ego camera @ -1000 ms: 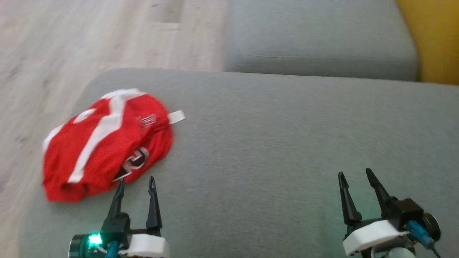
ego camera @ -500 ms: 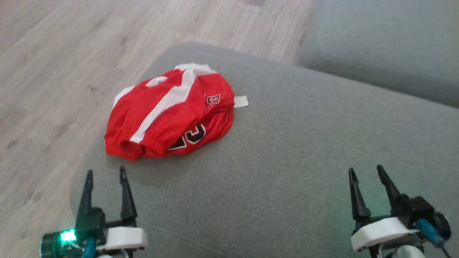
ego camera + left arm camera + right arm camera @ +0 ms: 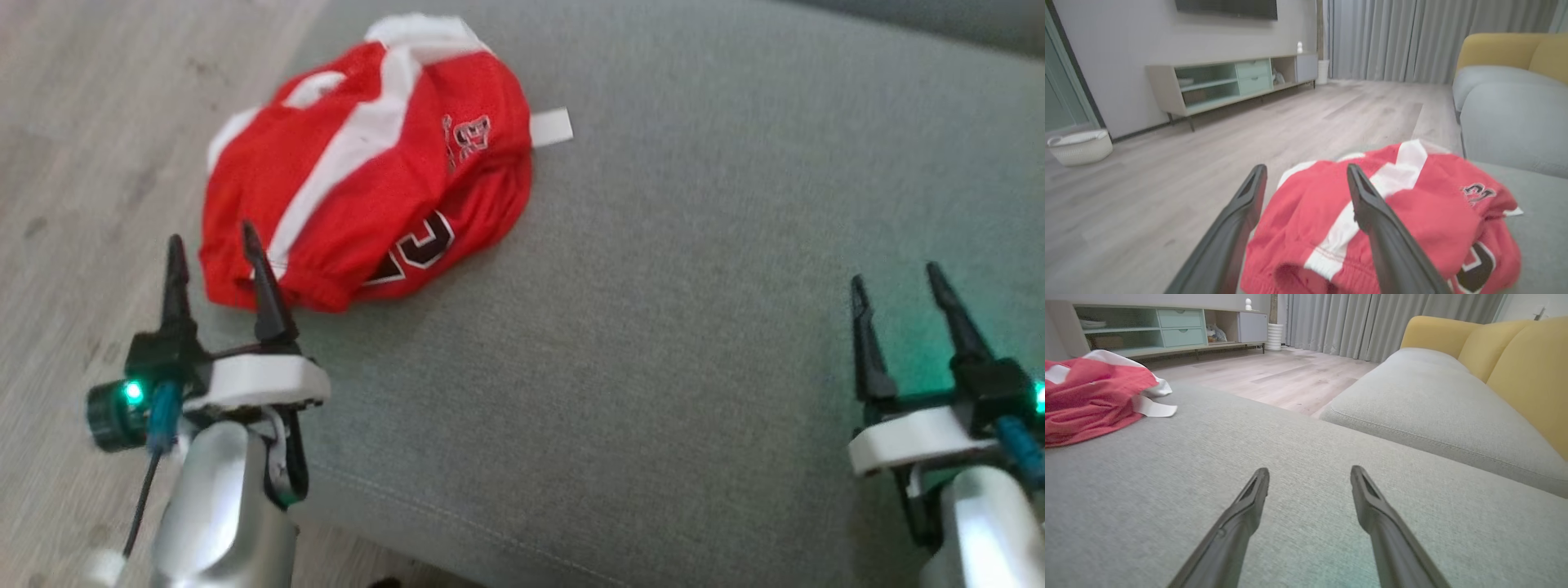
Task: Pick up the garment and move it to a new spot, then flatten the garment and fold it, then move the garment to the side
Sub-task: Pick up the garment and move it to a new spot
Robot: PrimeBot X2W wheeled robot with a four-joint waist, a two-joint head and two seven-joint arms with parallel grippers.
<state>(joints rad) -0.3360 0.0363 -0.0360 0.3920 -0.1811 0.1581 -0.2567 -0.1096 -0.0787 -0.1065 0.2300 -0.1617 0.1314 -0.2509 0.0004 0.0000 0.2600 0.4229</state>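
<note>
Lying just beyond left gripper (image 3: pixel 210 235): garment (image 3: pixel 367 175)

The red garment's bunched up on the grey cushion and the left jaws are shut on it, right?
Not quite. The garment is bunched on the grey cushion, but the left jaws stand open, gripping nothing, as the left wrist view shows.

Bright, even daylight (slight motion blur), soft shadows.

Home living room, grey sofa (image 3: pixel 1412 404) with yellow backrest (image 3: pixel 1527 371), TV console (image 3: pixel 1229 81), curtains (image 3: pixel 1412 36), wood floor (image 3: pixel 1147 183)
</note>
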